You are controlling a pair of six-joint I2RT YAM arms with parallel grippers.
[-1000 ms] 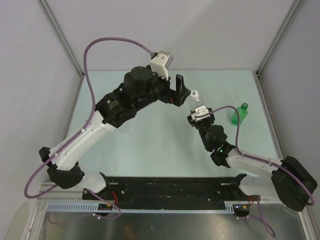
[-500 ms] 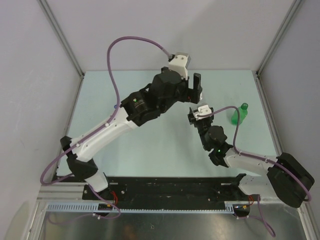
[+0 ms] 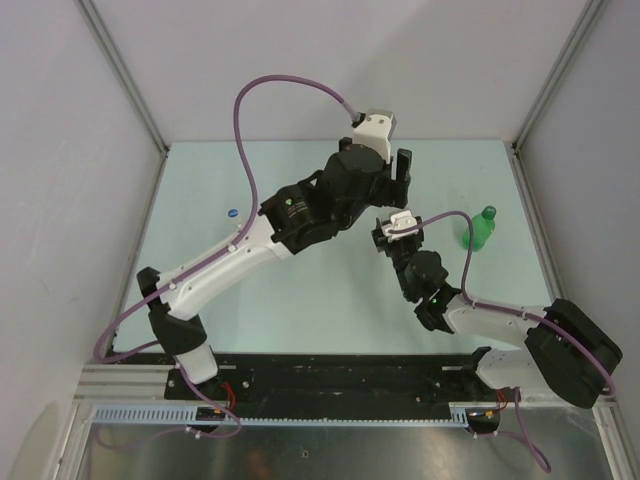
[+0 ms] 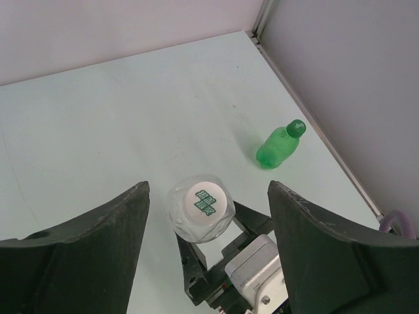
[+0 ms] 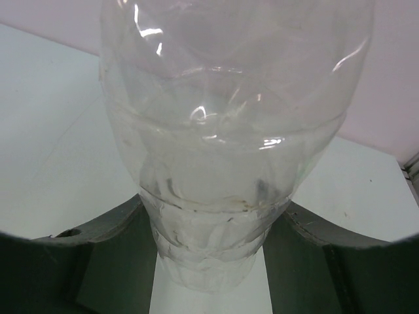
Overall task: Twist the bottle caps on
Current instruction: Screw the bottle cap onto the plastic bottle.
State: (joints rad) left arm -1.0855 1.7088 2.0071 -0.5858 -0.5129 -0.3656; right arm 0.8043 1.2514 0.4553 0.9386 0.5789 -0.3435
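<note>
Two bottles are in view, and the one being worked on is the clear bottle (image 5: 222,131), held upright off the counter (image 3: 320,295) near its middle. The right claw (image 5: 213,248) is clamped on its lower body, one finger pressed to each side. From the left wrist view a white cap (image 4: 204,199) with green print sits on top of that bottle's neck, though how far down the thread it is cannot be told. The left claw (image 4: 207,193) hangs just above it with its fingers spread wide and the cap between them, not yet gripped. The green bottle (image 3: 479,230) stands on the counter well off to the right, near the side wall, with its green cap (image 4: 298,126) already on, so that one looks finished. A third bottle does not show in any view. A small blue disc (image 3: 231,212) lies on the counter far to the left, too small to identify. The step in hand seems to be tightening the white cap: it is placed but probably not yet turned home. The next move calls for the left claw to close on the cap's rim without knocking it askew, and twist while the right claw keeps the bottle from turning — a firm hold is needed, since the thin ribbed wall may flex.
</note>
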